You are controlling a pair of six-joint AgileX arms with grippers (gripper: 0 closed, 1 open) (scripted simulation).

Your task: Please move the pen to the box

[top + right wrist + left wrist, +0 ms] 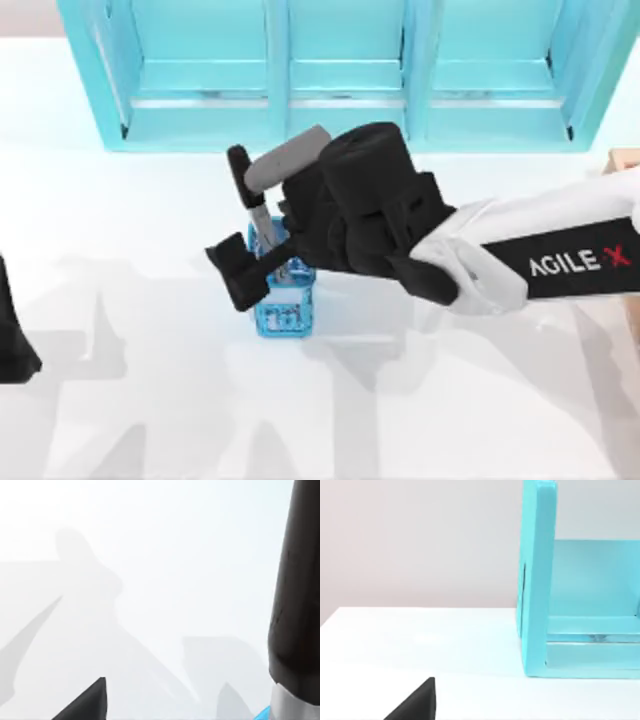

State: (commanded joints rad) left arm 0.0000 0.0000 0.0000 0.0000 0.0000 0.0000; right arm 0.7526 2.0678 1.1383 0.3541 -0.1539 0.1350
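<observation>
The pen (pixel 250 195) stands tilted in a small blue mesh cup (pixel 285 312) at the table's middle, black cap up and silver barrel going down into the cup. My right gripper (pixel 262 252) reaches in from the right and is open around the barrel just above the cup's rim, one black finger (pixel 238 275) on the pen's near side. In the right wrist view the pen's cap (pixel 296 580) and barrel rise close by, apart from the one showing fingertip (pixel 86 704). A corner of the tan box (pixel 627 158) shows at the right edge.
A big turquoise shelf unit (pixel 340 80) runs along the back of the table, just behind the cup; its side wall (pixel 536 580) fills part of the left wrist view. My left arm (pixel 12 335) is parked at the left edge, its fingertip (pixel 417 705) over bare white table.
</observation>
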